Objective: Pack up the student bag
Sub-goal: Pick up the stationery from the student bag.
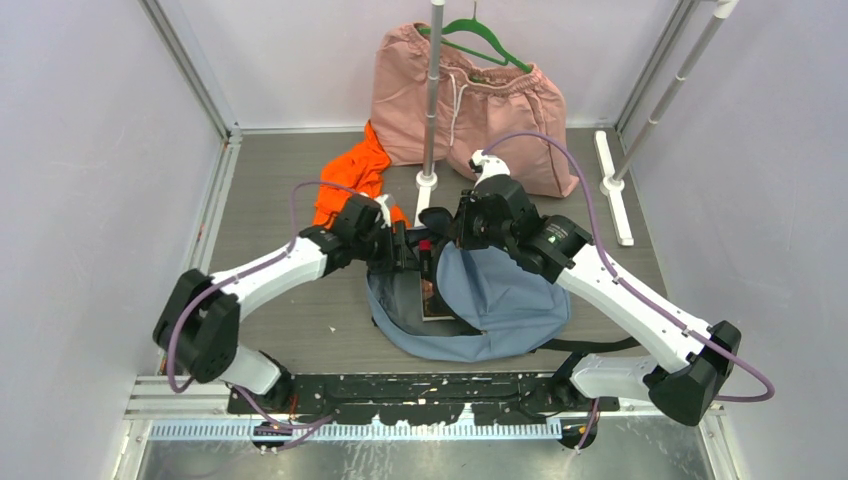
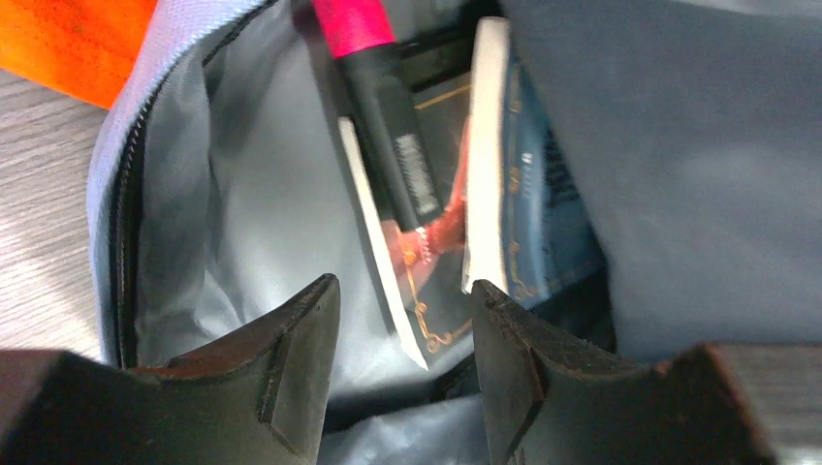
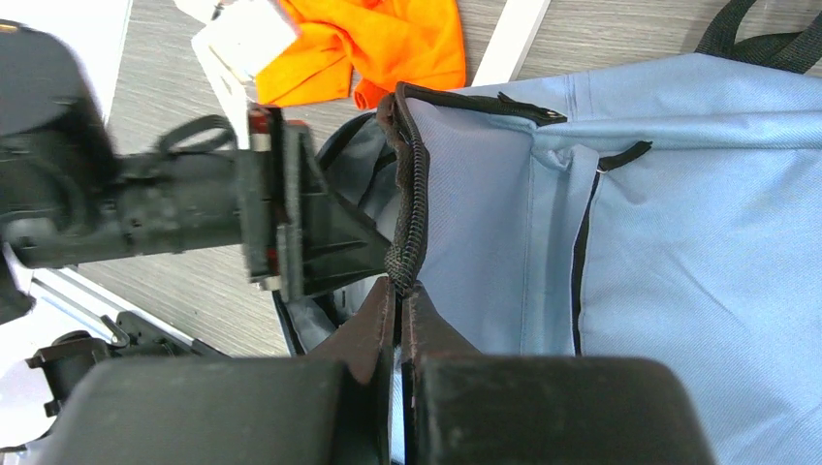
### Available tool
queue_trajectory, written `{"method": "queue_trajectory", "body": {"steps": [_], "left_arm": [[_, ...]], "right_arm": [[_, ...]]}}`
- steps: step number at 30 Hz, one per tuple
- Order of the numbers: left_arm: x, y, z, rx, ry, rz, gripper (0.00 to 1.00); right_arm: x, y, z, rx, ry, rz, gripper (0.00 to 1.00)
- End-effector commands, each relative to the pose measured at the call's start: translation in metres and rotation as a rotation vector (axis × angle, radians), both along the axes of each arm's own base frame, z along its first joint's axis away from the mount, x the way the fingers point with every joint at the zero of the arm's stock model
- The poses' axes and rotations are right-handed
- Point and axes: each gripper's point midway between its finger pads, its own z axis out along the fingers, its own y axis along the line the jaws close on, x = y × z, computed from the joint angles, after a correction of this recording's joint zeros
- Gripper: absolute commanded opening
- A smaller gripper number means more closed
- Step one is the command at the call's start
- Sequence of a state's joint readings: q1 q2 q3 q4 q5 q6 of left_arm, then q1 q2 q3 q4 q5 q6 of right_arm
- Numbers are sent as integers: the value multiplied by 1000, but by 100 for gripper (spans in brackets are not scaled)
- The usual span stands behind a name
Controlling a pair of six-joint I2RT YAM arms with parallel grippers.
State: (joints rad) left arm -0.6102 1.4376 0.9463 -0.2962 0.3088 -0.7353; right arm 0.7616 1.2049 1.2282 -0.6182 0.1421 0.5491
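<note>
Both arms reach forward from the near edge of the bench (image 1: 280, 330) and bend inward, so that their wrists meet over the open mouth of the student bag (image 1: 505, 295). The left gripper (image 2: 402, 291) points down into the opening, its fingers spread with nothing between them. The right gripper (image 3: 397, 295) is pressed together on the bag's black zipper edge (image 3: 412, 194), pinching the fabric rim and holding it raised, so the mouth gapes.

The bag lies near the middle of the bench, just ahead of the arm bases. Its grey-blue cloth is slumped and creased, and a black strap (image 1: 590, 345) trails out at its right side. Inside, against the pale grey lining, two books (image 2: 485, 155) with dark covers and gold ornament stand on edge, and a marker (image 2: 388, 126) with a black body and a pink cap sits between them. An orange garment (image 1: 350, 180) lies just beyond the bag on the left. Pink shorts (image 1: 480, 100) hang on a green hanger (image 1: 490, 45) at the back.
</note>
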Motion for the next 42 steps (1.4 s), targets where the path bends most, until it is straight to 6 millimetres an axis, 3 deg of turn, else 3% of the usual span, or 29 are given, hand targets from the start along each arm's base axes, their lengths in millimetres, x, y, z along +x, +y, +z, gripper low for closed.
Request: {"method": "queue_trajectory", "body": {"steps": [1, 8, 18, 24, 27, 28, 34, 39, 42], "left_arm": [[22, -16, -8, -9, -36, 57, 53], [32, -40, -14, -28, -57, 56, 53], [40, -54, -37, 35, -24, 35, 49], [34, -52, -48, 56, 9, 29, 30], [32, -47, -39, 67, -2, 34, 6], [33, -44, -33, 75, -12, 39, 1], [34, -22, 32, 36, -124, 67, 0], [34, 31, 67, 12, -179, 179, 0], [26, 74, 68, 38, -172, 274, 0]], "right_arm": [[9, 6, 28, 73, -70, -11, 1], [7, -1, 31, 64, -80, -30, 1], [6, -2, 30, 63, -75, -26, 1], [6, -1, 31, 65, -75, -27, 1], [5, -2, 30, 64, -74, -28, 1], [6, -2, 30, 65, -74, -28, 1], [6, -1, 28, 63, -70, -26, 1], [5, 6, 22, 72, -51, -4, 1], [2, 21, 15, 96, -26, 41, 1]]}}
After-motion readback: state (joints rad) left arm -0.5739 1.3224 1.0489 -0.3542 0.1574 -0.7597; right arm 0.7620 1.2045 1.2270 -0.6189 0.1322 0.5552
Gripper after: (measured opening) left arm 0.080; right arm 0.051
